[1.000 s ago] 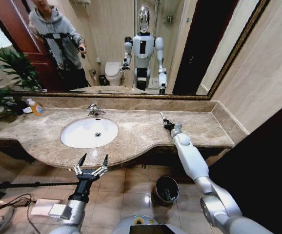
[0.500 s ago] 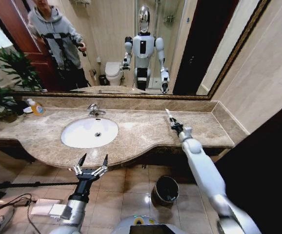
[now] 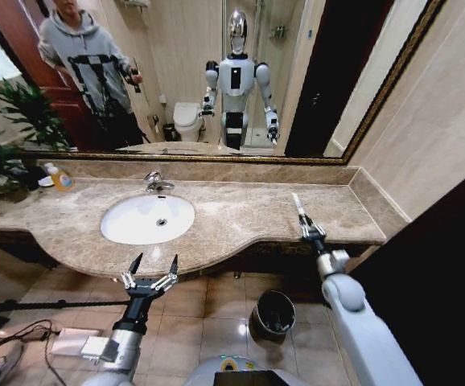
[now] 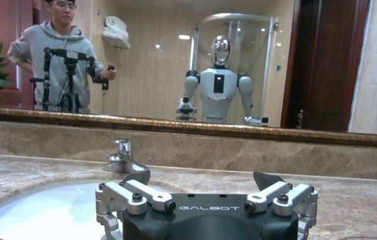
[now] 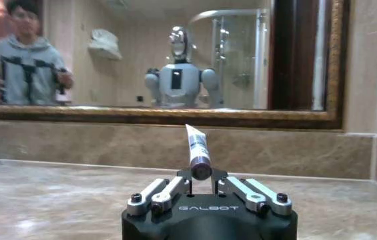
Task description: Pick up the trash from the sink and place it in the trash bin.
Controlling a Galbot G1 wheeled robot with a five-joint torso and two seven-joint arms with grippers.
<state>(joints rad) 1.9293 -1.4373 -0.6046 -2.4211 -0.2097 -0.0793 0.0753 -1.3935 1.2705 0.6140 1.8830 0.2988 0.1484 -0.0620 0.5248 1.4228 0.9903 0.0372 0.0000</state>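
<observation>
Clamped on a small tube [image 5: 196, 146], our right gripper [image 3: 306, 226] sits above the countertop [image 3: 232, 213]; our left gripper [image 3: 150, 270] idles open. Seemingly end-pinched, the tube may slip.

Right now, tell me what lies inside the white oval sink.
The white oval sink shows a chrome drain and bare white bowl; no trash visible. In the left wrist view the open left gripper hides its near part.

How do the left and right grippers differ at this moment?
The left gripper is open and empty; the right gripper is shut on a white tube. The left hangs before the counter near the sink; the right is over the counter's right end. Both point toward the mirror.
</observation>
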